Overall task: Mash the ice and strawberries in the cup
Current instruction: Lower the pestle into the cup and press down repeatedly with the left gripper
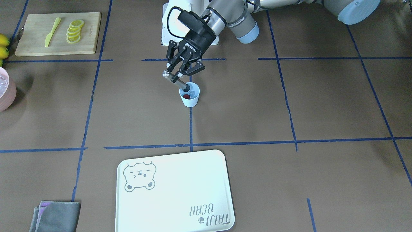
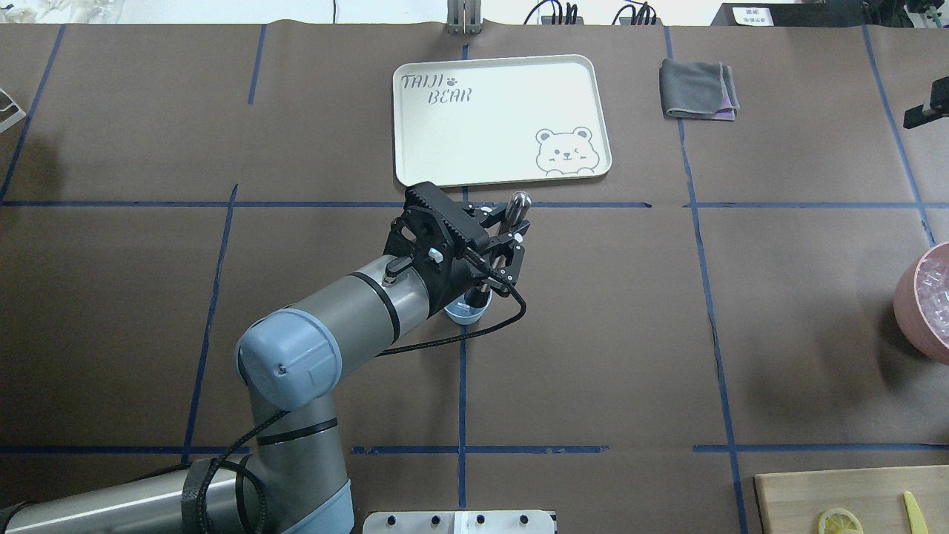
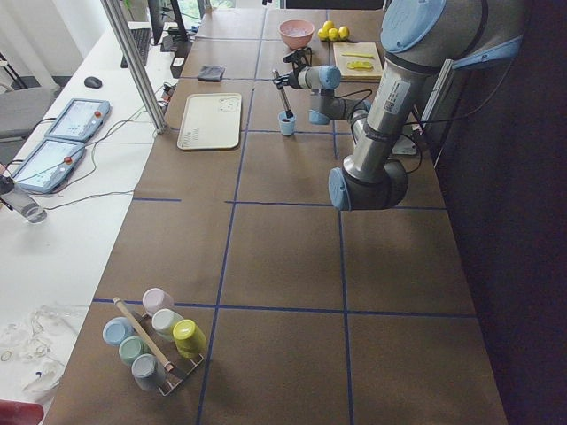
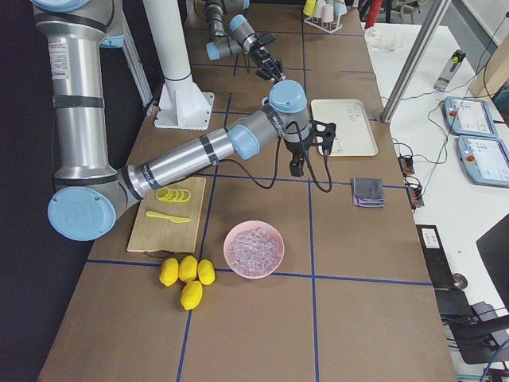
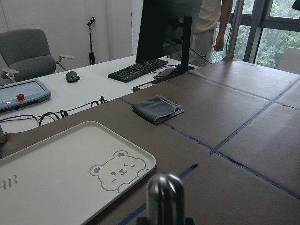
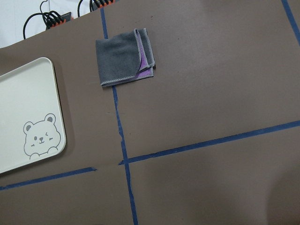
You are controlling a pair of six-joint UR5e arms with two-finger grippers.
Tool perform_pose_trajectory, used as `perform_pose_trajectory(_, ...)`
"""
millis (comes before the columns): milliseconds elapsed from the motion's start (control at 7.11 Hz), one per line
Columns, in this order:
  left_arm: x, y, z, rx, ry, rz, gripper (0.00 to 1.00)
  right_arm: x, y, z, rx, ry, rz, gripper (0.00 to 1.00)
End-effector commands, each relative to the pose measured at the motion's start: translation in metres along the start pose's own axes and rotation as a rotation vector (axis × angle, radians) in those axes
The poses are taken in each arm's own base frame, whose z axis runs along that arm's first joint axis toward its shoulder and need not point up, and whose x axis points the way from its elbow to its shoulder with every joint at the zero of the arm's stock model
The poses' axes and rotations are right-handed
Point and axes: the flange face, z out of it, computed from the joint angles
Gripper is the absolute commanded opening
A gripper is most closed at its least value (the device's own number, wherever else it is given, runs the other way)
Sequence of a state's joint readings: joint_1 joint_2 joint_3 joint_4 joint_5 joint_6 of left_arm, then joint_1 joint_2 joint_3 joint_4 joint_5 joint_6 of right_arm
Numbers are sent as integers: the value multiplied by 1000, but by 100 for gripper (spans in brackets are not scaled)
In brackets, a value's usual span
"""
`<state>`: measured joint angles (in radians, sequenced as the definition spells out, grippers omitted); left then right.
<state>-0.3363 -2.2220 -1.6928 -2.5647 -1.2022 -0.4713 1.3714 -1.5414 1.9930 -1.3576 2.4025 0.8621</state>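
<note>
The small pale blue cup (image 1: 190, 98) stands at the table's middle on a blue tape line. Inside it I see the red strawberry (image 1: 185, 96) and whitish ice (image 1: 192, 93). My left gripper (image 1: 176, 76) is shut on a metal muddler (image 1: 173, 80), tilted, with its lower end in the cup. From overhead the left gripper (image 2: 506, 256) sits over the cup (image 2: 465, 314), hiding its contents. The muddler's rounded top (image 5: 164, 192) fills the bottom of the left wrist view. My right gripper (image 4: 306, 151) hangs above the table near the tray; it is wide open.
A cream bear tray (image 1: 173, 190) lies beyond the cup, with a grey cloth (image 1: 56, 216) beside it. A pink bowl of ice (image 4: 254, 251), several lemons (image 4: 187, 274) and a wooden board (image 1: 58, 32) with lemon slices and a yellow knife are on the robot's right.
</note>
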Motion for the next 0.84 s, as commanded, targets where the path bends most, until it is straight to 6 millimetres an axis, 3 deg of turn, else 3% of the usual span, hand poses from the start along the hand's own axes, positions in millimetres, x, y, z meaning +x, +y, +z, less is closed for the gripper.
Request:
perform_pose_trajectory(0,-20,-36,-6,26,-40,26,0,0,4,-3,0,-4,-3,100)
perform_pose_trajectory(281,-49,-58,-15,-84,-152,78,0,1,5,-3,1,0,1,100)
perform_pose_trajectory(422,-65,-53,-10,-154,-213,102,0,2,5,-3,0,0,2,100)
perform_pose_trajectory(563,-95,-39,-9,-223,-261,4,0,4,5,-2,0,5,4,100)
perform_pose_trajectory(703,-147,-43,-14,-317,-258,-184,0,6,6,-1,-1,8,9,100)
